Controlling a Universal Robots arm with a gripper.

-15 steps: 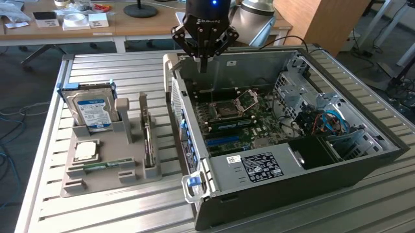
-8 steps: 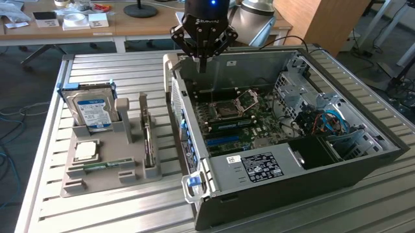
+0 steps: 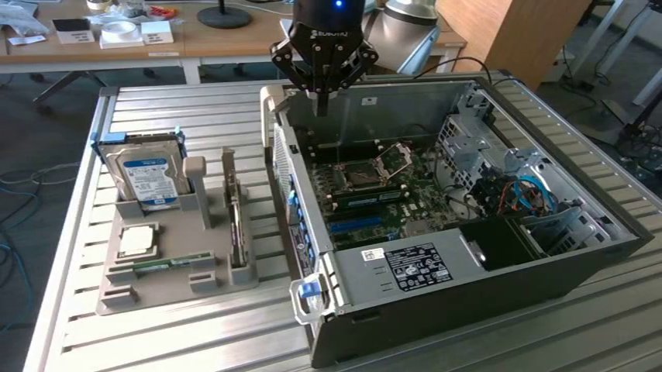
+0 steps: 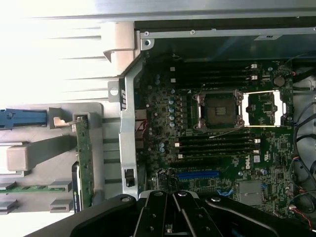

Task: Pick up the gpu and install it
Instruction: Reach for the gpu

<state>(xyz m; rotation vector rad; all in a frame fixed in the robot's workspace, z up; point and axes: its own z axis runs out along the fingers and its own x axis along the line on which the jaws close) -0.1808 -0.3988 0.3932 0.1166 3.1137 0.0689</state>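
Exterior view: a slatted silver aluminium table [image 3: 155,108] carries a grey moulded plastic parts tray [image 3: 166,291] towards the exterior view's left. Just beside the tray, to its right, is an open dark-grey metal computer case [image 3: 497,294]. Behind the table stand light wooden desks [image 3: 197,43] with small white boxes [image 3: 155,32] on them, above a dark floor [image 3: 42,132] with loose pale cables [image 3: 21,182].

The gpu [image 3: 236,229] — a thin dark card seen edge-on — stands upright in the tray's slot nearest the case, between two grey posts. The tray also holds a boxy hard drive with a blue-and-white label [image 3: 148,174], standing up, and a flat square silver processor [image 3: 138,240]. The black gripper [image 3: 322,105] hangs over the case's far corner. Its fingers are pressed together with nothing between them, well apart from the gpu.

Wrist view: the gripper [image 4: 173,205] points down at the green motherboard [image 4: 163,113], with its square metal processor socket [image 4: 219,109] and a blue expansion slot [image 4: 197,174]. The gpu [image 4: 85,163] shows as a green-edged strip in the tray, outside the case's pale wall [image 4: 127,123].
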